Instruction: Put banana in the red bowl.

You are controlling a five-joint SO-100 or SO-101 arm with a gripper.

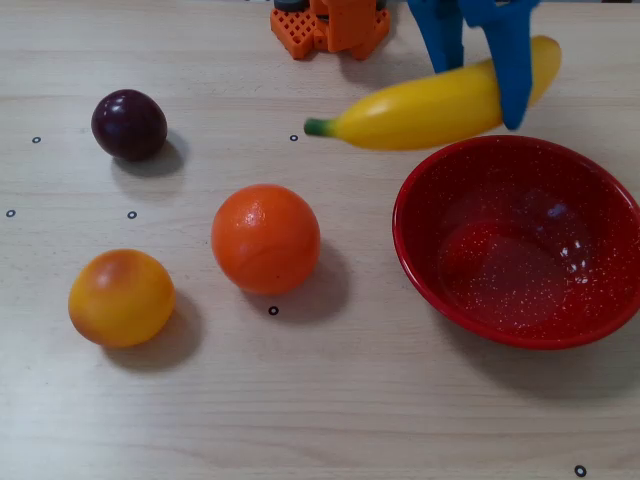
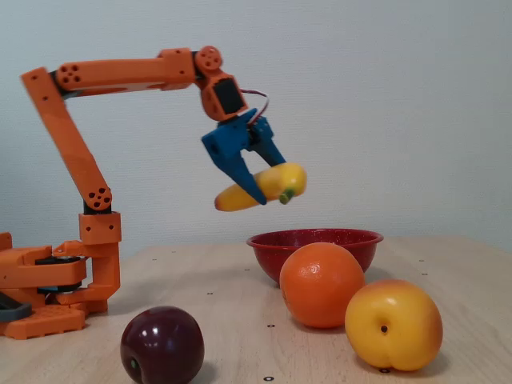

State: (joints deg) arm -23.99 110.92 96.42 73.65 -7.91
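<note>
The claw grips the banana in the air, long axis near level, green stem pointing left in the overhead view, beside the red bowl's rim.

Surface: pale wood-grain table with small black ring marks.
Right: speckled red enamel bowl, seen overhead.
Centre: round orange ball.
Left front: yellow-orange round fruit.
Left rear: dark purple plum.
Rear edge: orange arm base.
</note>
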